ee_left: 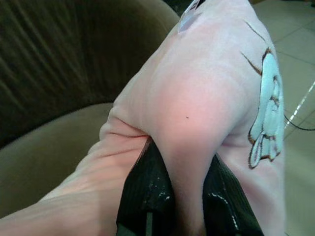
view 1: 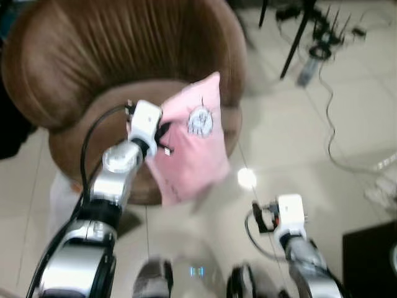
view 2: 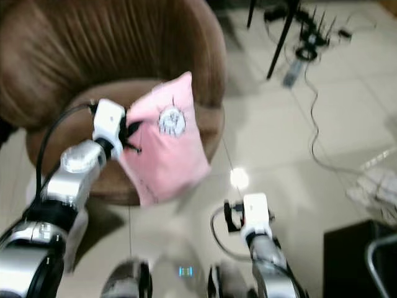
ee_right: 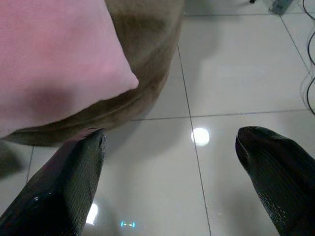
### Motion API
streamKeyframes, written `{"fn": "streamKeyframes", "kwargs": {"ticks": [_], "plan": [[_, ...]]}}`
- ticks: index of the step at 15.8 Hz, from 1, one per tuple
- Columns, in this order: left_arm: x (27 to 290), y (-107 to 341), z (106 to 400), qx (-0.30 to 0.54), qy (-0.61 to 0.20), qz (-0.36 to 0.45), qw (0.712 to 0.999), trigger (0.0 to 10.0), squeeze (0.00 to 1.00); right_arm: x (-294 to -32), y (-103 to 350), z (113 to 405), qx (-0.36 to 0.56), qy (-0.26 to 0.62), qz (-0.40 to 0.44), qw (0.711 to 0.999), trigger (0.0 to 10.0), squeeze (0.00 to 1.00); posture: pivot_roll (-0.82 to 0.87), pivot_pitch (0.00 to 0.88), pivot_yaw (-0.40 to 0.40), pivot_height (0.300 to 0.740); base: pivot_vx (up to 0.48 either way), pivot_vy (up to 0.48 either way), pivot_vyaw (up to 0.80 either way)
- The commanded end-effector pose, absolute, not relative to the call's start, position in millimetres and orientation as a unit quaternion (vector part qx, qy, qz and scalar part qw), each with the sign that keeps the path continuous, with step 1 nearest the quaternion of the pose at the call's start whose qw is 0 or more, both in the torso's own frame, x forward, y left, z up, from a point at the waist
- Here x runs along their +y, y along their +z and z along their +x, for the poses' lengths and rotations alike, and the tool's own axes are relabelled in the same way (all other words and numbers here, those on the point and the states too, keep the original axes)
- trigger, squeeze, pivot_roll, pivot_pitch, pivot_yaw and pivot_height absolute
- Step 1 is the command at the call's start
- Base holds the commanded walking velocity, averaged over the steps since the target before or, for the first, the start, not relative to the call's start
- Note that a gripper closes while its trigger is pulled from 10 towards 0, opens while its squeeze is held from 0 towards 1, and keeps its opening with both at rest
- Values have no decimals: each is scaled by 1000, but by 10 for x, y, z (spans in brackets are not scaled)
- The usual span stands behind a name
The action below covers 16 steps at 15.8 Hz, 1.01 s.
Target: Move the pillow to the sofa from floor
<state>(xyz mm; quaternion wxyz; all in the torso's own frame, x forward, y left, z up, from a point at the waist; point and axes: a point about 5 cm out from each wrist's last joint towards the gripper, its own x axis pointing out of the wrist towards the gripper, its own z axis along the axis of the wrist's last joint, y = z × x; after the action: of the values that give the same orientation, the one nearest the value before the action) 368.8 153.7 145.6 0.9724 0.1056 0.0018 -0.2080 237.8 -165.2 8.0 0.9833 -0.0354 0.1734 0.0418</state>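
Note:
A pink pillow [view 1: 193, 139] with a small pale cartoon print hangs in the air over the front of the round brown sofa chair [view 1: 124, 56]. My left gripper [view 1: 162, 138] is shut on its edge, and in the left wrist view both black fingers [ee_left: 147, 191] pinch a fold of the pink fabric [ee_left: 197, 98]. The pillow's lower corner dangles past the seat's front rim. My right gripper [ee_right: 170, 162] is open, high over the tiled floor to the right of the chair, with nothing between its fingers.
A brown cushioned seat [view 2: 80, 118] lies under the pillow. Black stand legs [view 1: 296, 37] and cables [view 1: 329, 118] run across the glossy tiles at the back right. A dark box [view 1: 372, 254] sits at the right front. My feet [view 1: 155, 276] show at the bottom.

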Motion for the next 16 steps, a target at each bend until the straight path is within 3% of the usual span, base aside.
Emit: {"fn": "streamKeyframes", "kwargs": {"ticks": [1, 11, 16], "plan": [[1512, 1484, 3690, -11, -211, 113, 971, 0, 0, -1690, -4, 2311, 194, 31, -31, 980, 10000, 0, -125, 148, -13, 740, 0, 0, 0], [1458, 1536, 3733, -22, -216, 120, 969, 0, 0, -1748, 9, 2349, 190, 18, -20, 981, 10000, 0, -131, 135, -16, 740, 0, 0, 0], [1454, 1549, 3757, -18, -207, 91, 974, 0, 0, -1770, -28, 2298, 196, 20, -20, 980, 10000, 0, -132, 141, -17, 740, 195, 389, 0]]}}
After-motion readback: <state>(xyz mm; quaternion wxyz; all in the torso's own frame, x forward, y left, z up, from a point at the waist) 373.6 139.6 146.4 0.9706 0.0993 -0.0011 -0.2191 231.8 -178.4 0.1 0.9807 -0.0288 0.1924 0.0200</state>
